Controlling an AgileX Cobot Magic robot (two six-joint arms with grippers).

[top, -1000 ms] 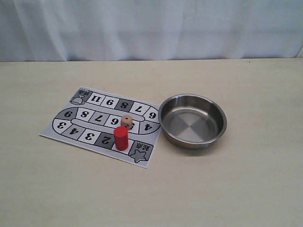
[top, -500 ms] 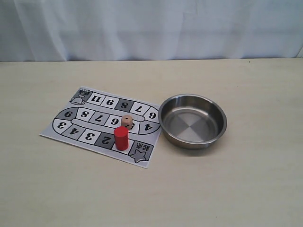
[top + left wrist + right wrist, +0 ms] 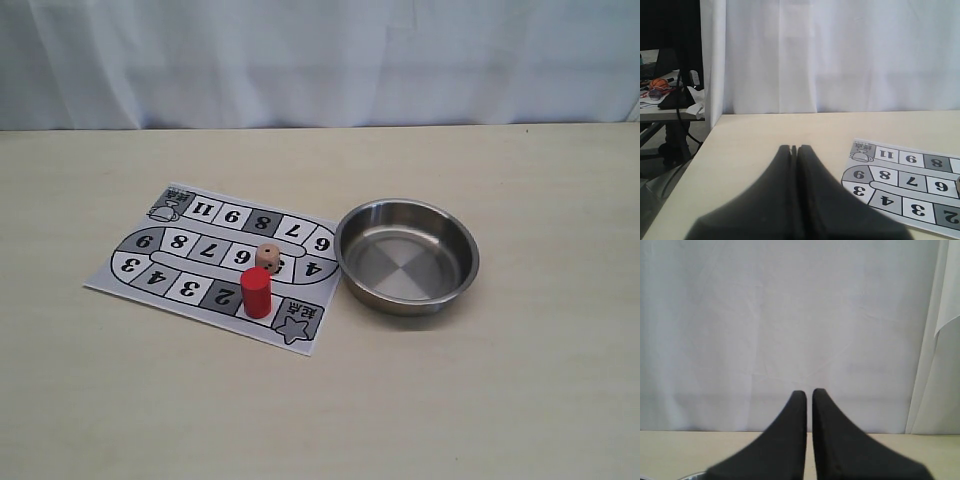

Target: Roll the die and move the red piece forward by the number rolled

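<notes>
Starting with the left gripper (image 3: 794, 148), we see its two dark fingers pressed flat together with nothing between them, held above the pale table (image 3: 755, 130). Past its tips we find one end of the printed game board (image 3: 905, 185), lying flat on the table. The right gripper (image 3: 809, 391) has its fingers all but closed, with only a thin slit between them, and it holds nothing; it faces a white curtain (image 3: 790, 315). We do not see either gripper in the exterior view.

In that view the red piece (image 3: 256, 292) stands upright on the board's near row, between the square marked 2 and the star square. The die (image 3: 268, 256) sits on the middle row between the 6 and the 4, just beyond the red piece. Just to the right of the board we see a round steel bowl (image 3: 400, 303) with nothing in it.
</notes>
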